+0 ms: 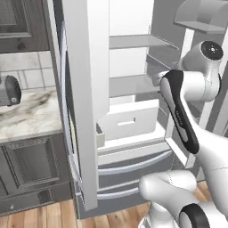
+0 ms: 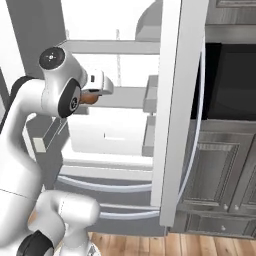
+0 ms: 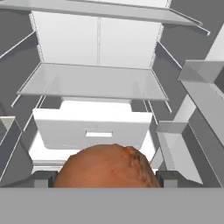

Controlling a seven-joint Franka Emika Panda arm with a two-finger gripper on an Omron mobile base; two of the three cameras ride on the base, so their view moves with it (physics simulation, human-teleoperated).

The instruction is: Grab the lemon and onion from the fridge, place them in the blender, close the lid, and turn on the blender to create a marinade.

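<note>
Marble bench left of the opening, a rounded silver-black toaster resting on it against the tiled wall. Dark panelled cabinets below. Wood plank floor; black oven set into cabinets at right.

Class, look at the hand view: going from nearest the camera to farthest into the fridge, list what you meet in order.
Onion between the end effector fingertips → white drawer → grey shelf above and behind it → light back wall of the fridge.
</note>
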